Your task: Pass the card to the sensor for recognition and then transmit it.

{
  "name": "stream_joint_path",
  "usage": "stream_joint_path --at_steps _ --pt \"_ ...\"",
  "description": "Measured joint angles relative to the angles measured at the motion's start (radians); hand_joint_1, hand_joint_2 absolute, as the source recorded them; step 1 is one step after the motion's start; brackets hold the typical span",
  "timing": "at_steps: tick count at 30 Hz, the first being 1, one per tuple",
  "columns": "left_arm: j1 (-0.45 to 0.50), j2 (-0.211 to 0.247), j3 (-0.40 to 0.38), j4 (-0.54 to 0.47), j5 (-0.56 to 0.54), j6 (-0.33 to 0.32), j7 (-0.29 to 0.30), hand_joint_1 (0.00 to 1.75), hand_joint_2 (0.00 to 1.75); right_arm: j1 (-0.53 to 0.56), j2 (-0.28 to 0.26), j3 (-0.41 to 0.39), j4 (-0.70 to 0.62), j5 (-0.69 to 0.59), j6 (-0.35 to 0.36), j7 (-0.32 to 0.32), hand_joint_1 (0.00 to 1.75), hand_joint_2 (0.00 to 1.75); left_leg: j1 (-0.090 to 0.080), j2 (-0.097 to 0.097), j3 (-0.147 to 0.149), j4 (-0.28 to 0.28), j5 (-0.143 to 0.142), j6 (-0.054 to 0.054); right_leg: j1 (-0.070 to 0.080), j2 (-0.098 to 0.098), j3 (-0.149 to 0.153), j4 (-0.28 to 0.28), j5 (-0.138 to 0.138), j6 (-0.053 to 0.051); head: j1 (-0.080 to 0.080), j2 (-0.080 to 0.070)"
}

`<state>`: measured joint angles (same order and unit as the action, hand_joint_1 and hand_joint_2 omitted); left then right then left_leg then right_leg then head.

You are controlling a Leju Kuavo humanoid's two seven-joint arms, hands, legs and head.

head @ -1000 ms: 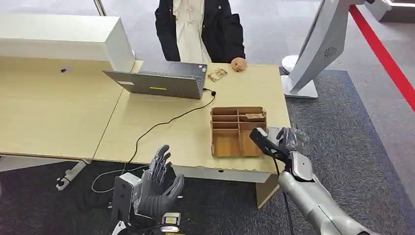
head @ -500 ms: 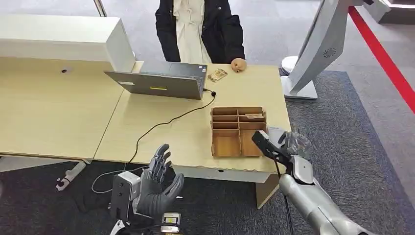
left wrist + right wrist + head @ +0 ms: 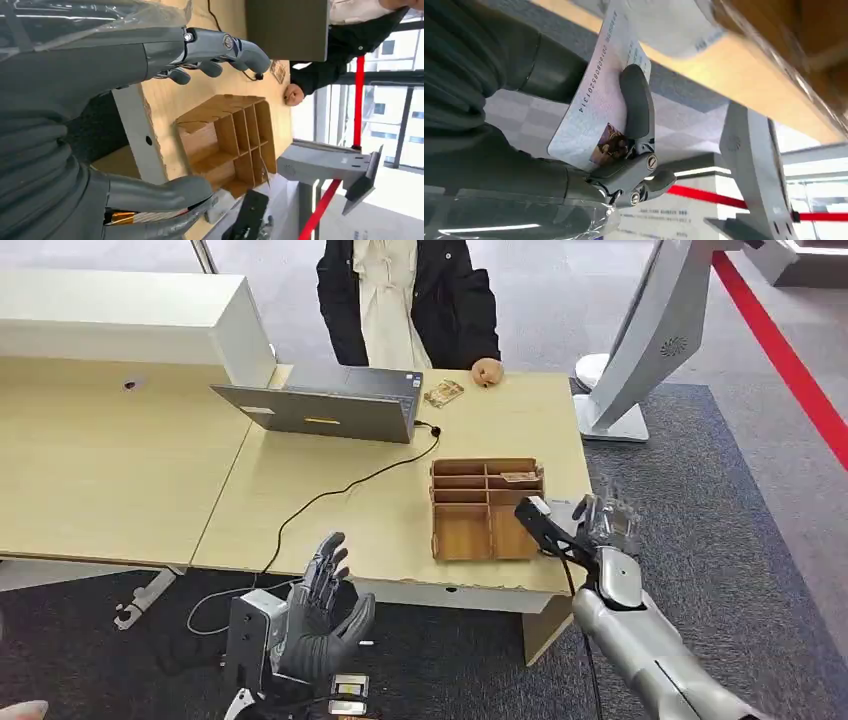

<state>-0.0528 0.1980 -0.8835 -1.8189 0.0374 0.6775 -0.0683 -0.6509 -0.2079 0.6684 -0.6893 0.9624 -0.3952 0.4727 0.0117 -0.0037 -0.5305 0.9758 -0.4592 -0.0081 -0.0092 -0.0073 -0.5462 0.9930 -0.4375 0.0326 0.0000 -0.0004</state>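
Dark grey carpet [image 3: 700, 540] underfoot, red stripe [image 3: 790, 360] running along the far right. Big light wooden surface [image 3: 110, 480] across the middle, white box-like cabinet [image 3: 130, 320] sitting on its far left end. Person in a dark jacket [image 3: 410, 300] standing behind the surface, one hand [image 3: 487, 371] resting on the far edge. White slanted stand [image 3: 650, 330] off the right end of the surface, base on the carpet. Grey laptop [image 3: 320, 405] open near the person, black cable [image 3: 330, 495] trailing from beside it across the surface and over the front edge. Wooden compartment tray [image 3: 487, 508] near the front right corner, something small and flat lying in one of its far compartments, can't tell what. Small brownish item [image 3: 443, 393] beside the person's hand, too small to identify. Left robot hand [image 3: 322, 618] hanging low in front of the surface edge, fingers spread apart, nothing in it. Right robot hand [image 3: 603, 525] raised just off the front right corner of the surface, close to the tray, clamped on the card [image 3: 596, 105]: thumb pressed flat across one face, printed number along the card's edge and a small picture near the corner visible in the right wrist view. Black scanner-looking device [image 3: 540, 527] mounted on that robot hand, over the surface's edge.
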Motion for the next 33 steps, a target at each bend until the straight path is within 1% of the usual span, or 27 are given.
stream_joint_path --at_steps 4,8,12,15,19,23,28,33 --pt "-0.001 0.000 0.000 0.000 -0.002 0.000 -0.010 0.00 1.75 -0.038 -0.013 -0.014 -0.076 0.015 0.022 0.002 1.75 1.75 0.000 0.000 0.000 0.000 0.000 0.000 0.000 0.000 -0.001 0.000 0.000 0.000 0.000 0.000" --pt "-0.001 0.000 0.000 0.001 0.006 0.003 -0.033 0.00 1.75 -0.092 -0.017 -0.022 -0.131 0.014 0.020 -0.009 1.75 1.75 0.000 0.000 0.000 0.000 0.000 0.000 0.000 0.000 -0.001 0.000 0.000 0.000 0.000 0.000" --pt "-0.002 0.000 0.000 0.002 0.014 0.002 -0.052 0.00 1.75 -0.153 -0.015 -0.020 -0.160 0.021 0.021 -0.025 1.75 1.75 0.000 0.000 -0.001 0.000 0.000 0.000 0.000 0.000 -0.001 0.000 0.000 0.000 0.000 0.000" --pt "-0.004 -0.003 0.000 0.004 0.018 -0.009 -0.061 0.00 1.75 -0.202 -0.009 -0.014 -0.174 0.038 0.040 -0.038 1.75 1.75 0.000 0.000 -0.001 0.000 0.000 0.000 0.000 0.000 -0.001 0.000 0.000 0.000 0.000 0.000" --pt "-0.011 -0.011 0.000 0.012 0.026 -0.037 -0.077 0.00 1.75 -0.262 0.014 0.004 -0.173 0.061 0.086 -0.069 1.75 1.75 0.000 0.000 -0.001 0.000 0.000 0.000 0.000 0.000 -0.001 0.000 0.000 0.000 0.000 0.000" --pt "-0.022 -0.022 0.000 0.024 0.029 -0.065 -0.092 0.00 1.75 -0.315 0.052 0.036 -0.150 0.068 0.121 -0.097 1.75 1.75 0.000 0.000 -0.002 0.000 0.000 0.000 0.000 0.000 -0.002 0.000 0.000 0.000 0.000 0.000" --pt "-0.037 -0.045 0.000 0.051 0.042 -0.128 -0.127 0.00 1.75 -0.378 0.109 0.073 -0.085 0.051 0.173 -0.108 1.75 1.75 0.000 0.000 -0.002 0.000 0.000 0.000 0.000 0.000 -0.002 0.000 0.000 0.000 0.000 0.000" --pt "-0.043 -0.061 0.000 0.075 0.045 -0.139 -0.132 0.00 1.75 -0.419 0.142 0.093 -0.030 0.045 0.188 -0.109 1.75 1.75 0.000 0.000 -0.002 0.000 0.000 0.000 0.000 0.000 -0.002 0.000 0.000 0.000 0.000 0.000"
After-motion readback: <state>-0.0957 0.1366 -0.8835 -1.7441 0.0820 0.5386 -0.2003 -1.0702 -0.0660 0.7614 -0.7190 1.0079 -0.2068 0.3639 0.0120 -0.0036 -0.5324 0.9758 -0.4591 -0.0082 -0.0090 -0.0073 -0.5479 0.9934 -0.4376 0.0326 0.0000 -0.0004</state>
